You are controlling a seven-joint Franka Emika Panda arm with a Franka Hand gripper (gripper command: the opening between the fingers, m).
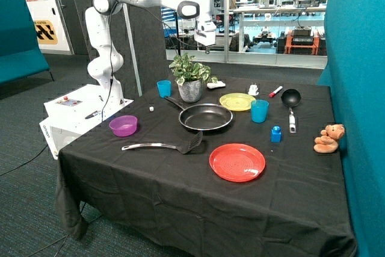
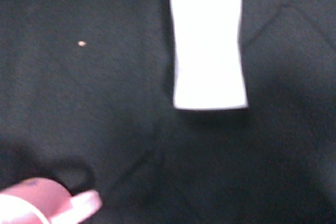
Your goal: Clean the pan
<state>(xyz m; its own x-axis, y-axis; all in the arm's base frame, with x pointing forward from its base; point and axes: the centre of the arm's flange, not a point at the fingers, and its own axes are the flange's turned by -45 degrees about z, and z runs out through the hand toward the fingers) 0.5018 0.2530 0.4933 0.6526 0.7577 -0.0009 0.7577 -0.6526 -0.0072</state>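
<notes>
The pan (image 1: 206, 117) is large, round and black with a shiny rim. It sits mid-table, its long dark handle pointing toward the blue cup left of the plant pot. My gripper (image 1: 205, 43) hangs high above the back of the table, well clear of the pan, over a white rectangular pad (image 1: 215, 84). The wrist view shows that pad (image 2: 208, 45) lying flat on the black cloth. The pan is out of the wrist view.
Around the pan are a potted plant (image 1: 190, 82), two blue cups (image 1: 163, 88) (image 1: 259, 111), a yellow plate (image 1: 237, 101), a red plate (image 1: 237, 162), a purple bowl (image 1: 123, 126), a black slotted spatula (image 1: 162, 146), a small ladle-like pan (image 1: 291, 97) and a teddy (image 1: 329, 138).
</notes>
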